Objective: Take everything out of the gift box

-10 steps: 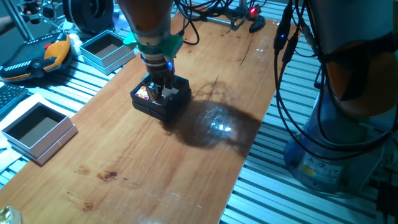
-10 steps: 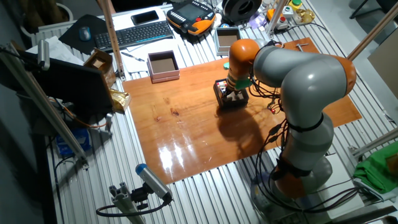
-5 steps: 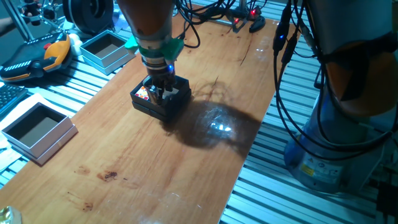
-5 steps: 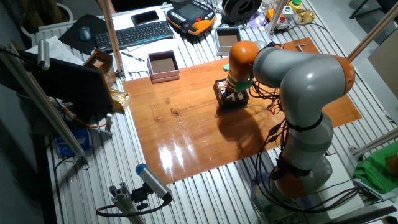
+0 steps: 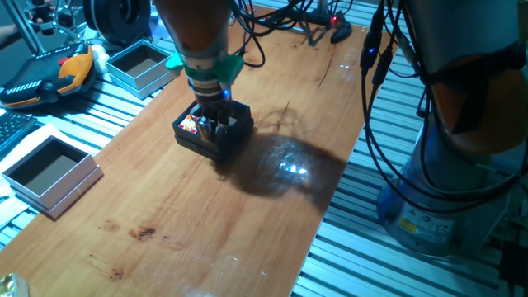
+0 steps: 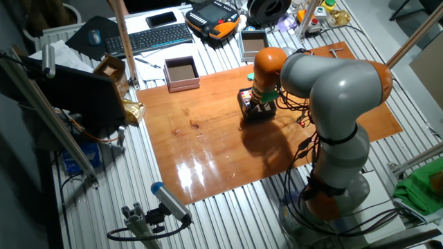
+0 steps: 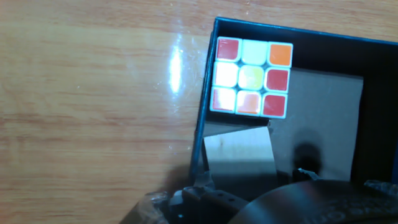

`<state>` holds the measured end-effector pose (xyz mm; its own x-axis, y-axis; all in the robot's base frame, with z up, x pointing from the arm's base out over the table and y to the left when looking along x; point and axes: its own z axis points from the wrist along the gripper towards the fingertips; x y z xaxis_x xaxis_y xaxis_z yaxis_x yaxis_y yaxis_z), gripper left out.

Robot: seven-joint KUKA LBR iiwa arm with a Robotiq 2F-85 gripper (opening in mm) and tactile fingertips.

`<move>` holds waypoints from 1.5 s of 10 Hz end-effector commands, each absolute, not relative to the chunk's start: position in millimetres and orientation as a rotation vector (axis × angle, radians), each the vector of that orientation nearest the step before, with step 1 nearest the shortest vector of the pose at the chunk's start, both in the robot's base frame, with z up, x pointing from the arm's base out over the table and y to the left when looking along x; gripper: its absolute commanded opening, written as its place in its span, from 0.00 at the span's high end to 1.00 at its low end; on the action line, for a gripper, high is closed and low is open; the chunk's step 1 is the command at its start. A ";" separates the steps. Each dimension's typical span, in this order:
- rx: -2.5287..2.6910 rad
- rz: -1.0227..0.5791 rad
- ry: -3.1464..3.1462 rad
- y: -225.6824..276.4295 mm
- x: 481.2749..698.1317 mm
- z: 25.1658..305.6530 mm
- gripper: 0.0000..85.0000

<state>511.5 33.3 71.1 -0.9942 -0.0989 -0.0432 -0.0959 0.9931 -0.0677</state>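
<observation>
The gripper [image 5: 216,125] is down inside the gift box [image 5: 235,132], which sits on the wooden tabletop [image 5: 247,214] toward its far-left edge, the pale blue-grey box [image 5: 140,66] beyond that edge and another box [image 5: 51,173] by the near-left corner. Both cubes are in the box — nothing is out yet. In the hand view the puzzle cube [image 7: 251,78] sits tight in one corner of the gift box, against two walls, and the plain grey-beige block [image 7: 239,157] lies just beside it along the same wall, corner nearly touching the cube. The block is the one right under the hand, the puzzle cube ahead of it — so the block looks like the target. The fingers [image 7: 193,193] are only a dark blur at the frame's lower edge, and the fixed views are too small; but they are still spread, not closing on the block. The wall beside the block leaves little room for a finger on that side.
</observation>
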 end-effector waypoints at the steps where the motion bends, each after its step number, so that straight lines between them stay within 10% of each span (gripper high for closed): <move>1: -0.150 -0.101 3.088 33.5 510.7 69.7 0.22; 11: -0.190 -0.110 3.059 17.8 512.7 61.5 0.21; 15: -0.205 -0.118 3.065 21.1 513.1 63.1 0.36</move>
